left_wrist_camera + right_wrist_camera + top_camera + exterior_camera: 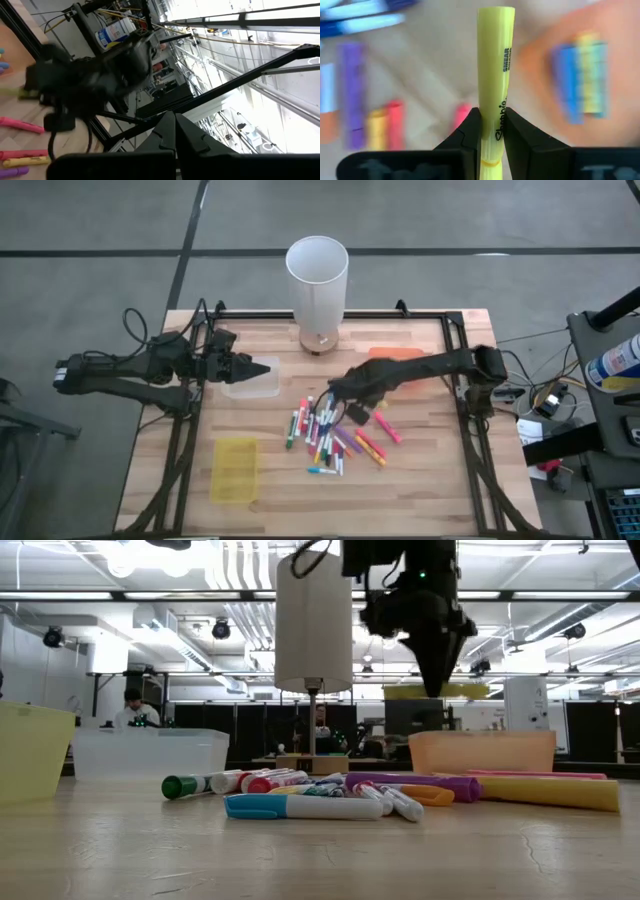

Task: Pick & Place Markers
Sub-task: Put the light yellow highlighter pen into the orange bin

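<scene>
Several markers (325,435) in mixed colours lie in a loose pile on the wooden table, also seen in the low view as the markers (320,795). My right gripper (338,393) hangs above the pile, pointing down, and is shut on a yellow highlighter (495,60). In the low view the right gripper (435,685) is well above the table, with the highlighter (410,692) showing as a level yellow strip at its tips. My left gripper (268,367) waits shut over the clear tray (250,385), its fingers meeting in the left wrist view (175,122). My right gripper (492,125) pinches the yellow highlighter by its barrel (492,100), near the middle, between the two fingers. The fingers come from above, pointing down, and lie across the barrel. The highlighter is lifted clear of the table and lies about level below the fingertips.
An orange tray (395,352) sits at the far right, a clear tray at the far left, and a yellow tray (235,470) at the near left. A tall white cylinder (317,275) stands on a stem at the far edge. People show in the room behind.
</scene>
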Robot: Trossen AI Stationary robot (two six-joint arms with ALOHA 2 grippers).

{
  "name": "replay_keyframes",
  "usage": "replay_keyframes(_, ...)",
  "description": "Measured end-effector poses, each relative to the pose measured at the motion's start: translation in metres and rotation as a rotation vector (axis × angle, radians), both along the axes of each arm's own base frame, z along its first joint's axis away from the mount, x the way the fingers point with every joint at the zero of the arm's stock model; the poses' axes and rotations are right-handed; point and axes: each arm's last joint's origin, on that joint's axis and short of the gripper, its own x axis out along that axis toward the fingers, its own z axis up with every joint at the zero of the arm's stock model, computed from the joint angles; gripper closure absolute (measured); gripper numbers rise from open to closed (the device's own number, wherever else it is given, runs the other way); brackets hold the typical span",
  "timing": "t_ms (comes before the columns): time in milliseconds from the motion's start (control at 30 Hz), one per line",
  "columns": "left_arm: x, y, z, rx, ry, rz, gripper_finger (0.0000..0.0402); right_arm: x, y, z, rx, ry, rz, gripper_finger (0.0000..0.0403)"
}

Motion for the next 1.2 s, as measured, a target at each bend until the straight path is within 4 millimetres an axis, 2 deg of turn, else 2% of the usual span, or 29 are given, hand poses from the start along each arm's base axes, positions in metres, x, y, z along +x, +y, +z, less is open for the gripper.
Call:
replay_keyframes(133, 0.0, 0.0, 0.0, 0.0, 0.001, 0.0, 0.0401, -0.019, -0.026, 0.017, -0.058, 0.007, -0.027, 0.0354)
replay_keyframes(300, 0.0, 0.0, 0.0, 0.001, 0.002, 0.0, 0.0401, -0.044, -0.062, 0.018, -0.057, 0.023, -0.092, 0.0354)
replay_keyframes(567, 0.0, 0.001, 0.0, 0.037, 0.0, 0.028, 0.0401, -0.071, -0.105, -0.007, -0.012, 0.037, -0.105, 0.0354)
replay_keyframes(667, 0.001, 0.001, 0.0, 0.034, 0.001, 0.047, 0.0401, -0.076, -0.111, -0.018, 0.005, 0.076, -0.1, 0.0351)
replay_keyframes(900, 0.001, 0.003, 0.0, 0.045, 0.001, 0.12, 0.0401, -0.081, -0.117, -0.036, 0.014, 0.092, -0.091, 0.0313)
replay_keyframes(1200, 0.001, 0.004, 0.0, 0.042, 0.002, 0.134, 0.0401, -0.084, -0.115, -0.043, 0.019, 0.108, -0.092, 0.0331)
